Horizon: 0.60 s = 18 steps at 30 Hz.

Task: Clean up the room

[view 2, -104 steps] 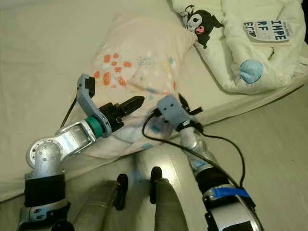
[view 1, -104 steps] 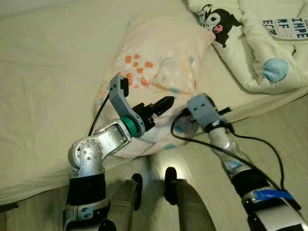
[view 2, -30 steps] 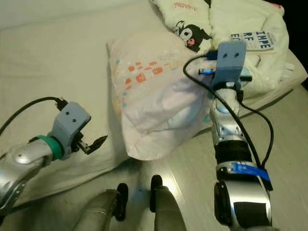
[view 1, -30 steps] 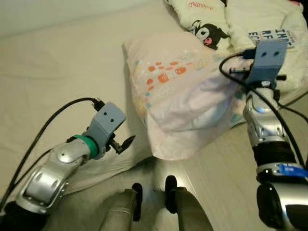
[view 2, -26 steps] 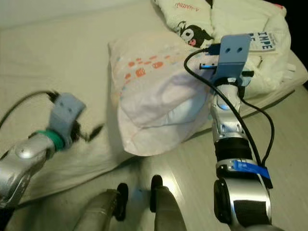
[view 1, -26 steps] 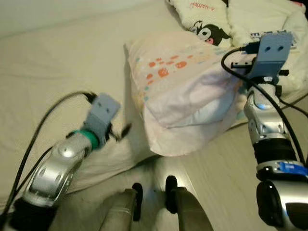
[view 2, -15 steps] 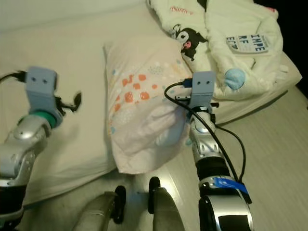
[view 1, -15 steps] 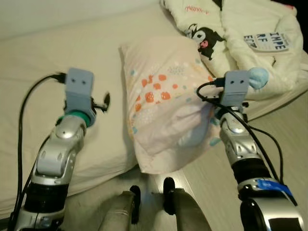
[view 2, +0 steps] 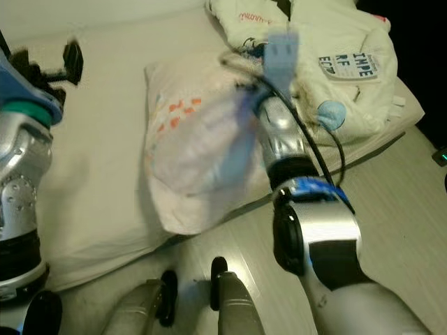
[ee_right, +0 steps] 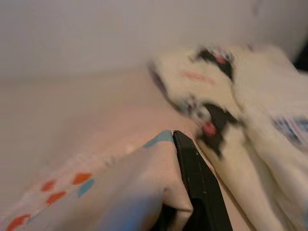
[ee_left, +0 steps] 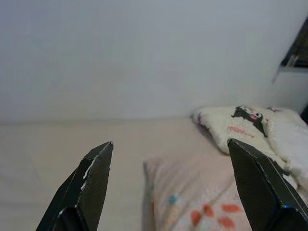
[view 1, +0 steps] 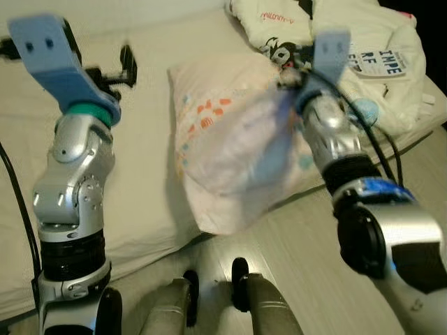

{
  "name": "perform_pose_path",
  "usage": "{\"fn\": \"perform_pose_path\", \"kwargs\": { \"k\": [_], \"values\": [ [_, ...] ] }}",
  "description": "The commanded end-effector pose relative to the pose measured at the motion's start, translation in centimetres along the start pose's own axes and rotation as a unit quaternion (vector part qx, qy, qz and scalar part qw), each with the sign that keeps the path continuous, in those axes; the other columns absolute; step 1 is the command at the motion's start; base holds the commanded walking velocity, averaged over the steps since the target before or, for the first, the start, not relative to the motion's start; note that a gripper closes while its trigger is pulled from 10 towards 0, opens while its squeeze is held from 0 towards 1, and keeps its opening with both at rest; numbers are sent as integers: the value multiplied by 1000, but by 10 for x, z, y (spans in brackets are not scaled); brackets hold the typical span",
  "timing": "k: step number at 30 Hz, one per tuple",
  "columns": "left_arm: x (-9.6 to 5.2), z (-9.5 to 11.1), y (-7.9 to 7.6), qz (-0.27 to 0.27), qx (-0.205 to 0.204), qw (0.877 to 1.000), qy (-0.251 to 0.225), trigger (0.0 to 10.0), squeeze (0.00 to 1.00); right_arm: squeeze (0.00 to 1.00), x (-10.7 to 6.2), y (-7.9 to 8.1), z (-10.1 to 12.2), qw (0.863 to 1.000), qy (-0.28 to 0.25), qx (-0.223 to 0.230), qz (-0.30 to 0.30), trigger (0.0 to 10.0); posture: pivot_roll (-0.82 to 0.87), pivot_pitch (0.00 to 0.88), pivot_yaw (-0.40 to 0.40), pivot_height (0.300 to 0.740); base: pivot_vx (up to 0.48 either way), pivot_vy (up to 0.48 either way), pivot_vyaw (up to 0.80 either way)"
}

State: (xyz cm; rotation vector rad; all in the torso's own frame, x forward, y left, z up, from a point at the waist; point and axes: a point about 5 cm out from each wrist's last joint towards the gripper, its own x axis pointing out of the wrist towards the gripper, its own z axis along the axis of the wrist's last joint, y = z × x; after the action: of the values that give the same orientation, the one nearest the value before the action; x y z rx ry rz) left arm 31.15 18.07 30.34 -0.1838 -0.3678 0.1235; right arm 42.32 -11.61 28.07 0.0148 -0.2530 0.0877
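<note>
A pale pink pillow [view 1: 223, 139] with orange and blue spots lies at the bed's near edge, one corner lifted and blurred. My right gripper [view 1: 286, 70] is shut on that corner, close to the cartoon blanket. In the right wrist view a black finger [ee_right: 195, 183] presses against the pillow's cloth [ee_right: 115, 192]. My left gripper [view 1: 126, 61] is raised high over the cream sheet, left of the pillow and apart from it. It is open, and the left wrist view shows its fingertips [ee_left: 103, 154] wide apart with nothing between them.
The bed's cream sheet [view 1: 140, 181] stretches left and back to a pale wall [ee_left: 144, 57]. A white blanket with a black cartoon figure [view 1: 363, 49] is heaped at the back right. Pale wood floor [view 1: 307, 251] runs along the bed, with my legs [view 1: 209, 307] beside it.
My right arm has swung up and farther over the bed, lifting the pillow's corner toward the blanket. The left arm has risen higher, still open.
</note>
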Motion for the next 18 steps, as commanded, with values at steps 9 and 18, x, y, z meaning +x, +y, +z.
{"fn": "perform_pose_path", "kwargs": {
  "k": [9, 18],
  "values": [
    [-20, -36, -9, -168, 189, 957, 142, 10000, 0, 0, -2, 59, 5, 993, -30, 19, 110, 10000, 37, 244, 26, 740, 0, 0, 0],
    [-45, -53, -48, -291, 126, 929, 193, 10000, 0, 0, -17, 38, -39, 996, 21, 29, 78, 10000, 14, 247, 36, 740, 0, 0, 0]
  ]
}}
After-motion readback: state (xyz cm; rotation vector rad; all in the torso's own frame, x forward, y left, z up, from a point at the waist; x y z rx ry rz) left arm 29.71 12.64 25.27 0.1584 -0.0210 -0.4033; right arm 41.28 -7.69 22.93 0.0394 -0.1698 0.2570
